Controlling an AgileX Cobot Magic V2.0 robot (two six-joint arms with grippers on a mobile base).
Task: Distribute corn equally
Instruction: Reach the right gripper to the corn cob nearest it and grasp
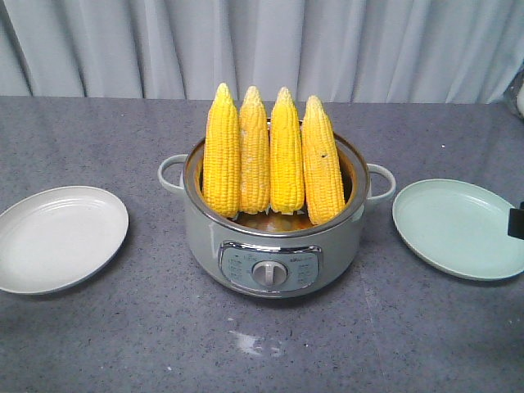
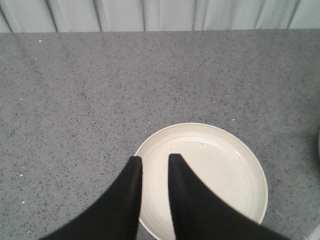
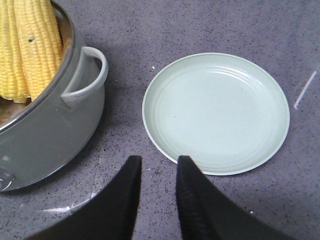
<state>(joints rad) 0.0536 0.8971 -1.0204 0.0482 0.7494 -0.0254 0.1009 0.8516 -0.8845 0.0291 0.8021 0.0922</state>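
1. Right now the corn [image 1: 270,155] is four cobs standing on end in the pot [image 1: 274,246]. They are packed side by side in one row across it.
2. Each cob's long axis runs close to vertical, paler tip up and thick end down inside the pot. The rightmost cob leans its tip in toward its neighbour.
3. The pot sits mid-worktop [image 1: 123,344], with a loop handle [image 3: 85,75] on each side and its dial [image 1: 268,273] facing the front camera.
4. A cream plate [image 1: 57,237] lies on my left of the pot and a pale green plate [image 1: 458,229] on my right. Each lies apart from the pot.
5. My left tool [image 2: 153,159] hangs over the left rim of the cream plate. Its fingers are set narrow, with only plate showing in the gap.
6. My right tool [image 3: 159,160] hangs just short of the green plate's near rim, beside the pot. Its gap is a little wider, with bare worktop between the fingers.
7. Only the front view gives me all four cobs, both plates and the grey curtain [image 1: 327,49] together.
8. The right wrist view catches just two cobs and one handle. It also shows a pale streak [image 3: 305,90] on the worktop beyond the green plate, which the front view misses.
9. The left wrist view shows the cream plate but none of the corn.
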